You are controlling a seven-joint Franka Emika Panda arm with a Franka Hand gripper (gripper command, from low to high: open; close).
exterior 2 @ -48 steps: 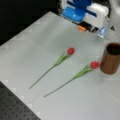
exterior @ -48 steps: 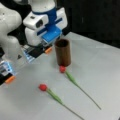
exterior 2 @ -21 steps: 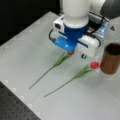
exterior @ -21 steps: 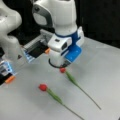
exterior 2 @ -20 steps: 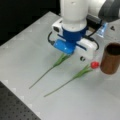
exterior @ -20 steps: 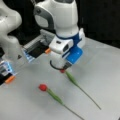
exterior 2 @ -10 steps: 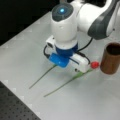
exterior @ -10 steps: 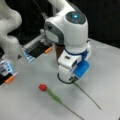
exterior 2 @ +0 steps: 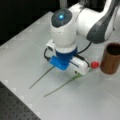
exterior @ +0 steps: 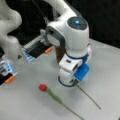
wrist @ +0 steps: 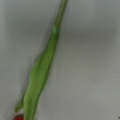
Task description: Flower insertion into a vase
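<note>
The gripper (exterior: 66, 80) hangs low over the table above the two flowers; its fingers are hidden under the white hand and blue mount. In a front view one flower (exterior: 52, 95) lies free with its red head at the left, and the other flower's bare stem (exterior: 88, 97) runs out from under the hand. In a front view the flower's red head (exterior 2: 95, 65) lies right beside the brown vase (exterior 2: 111, 58), which stands upright. The wrist view shows a green stem with a long leaf (wrist: 41, 75) directly below; no fingers appear there.
The vase (exterior: 60, 53) is mostly hidden behind the arm in a front view. Blue-lit fixtures with orange parts (exterior: 35, 51) stand at that view's left, beside a second white arm (exterior: 10, 32). A dark perforated board (exterior 2: 15, 107) borders the white table at a front view's bottom left.
The arm has swung from the back of the table by the vase forward over the flowers and dropped lower. The flowers and vase have not moved.
</note>
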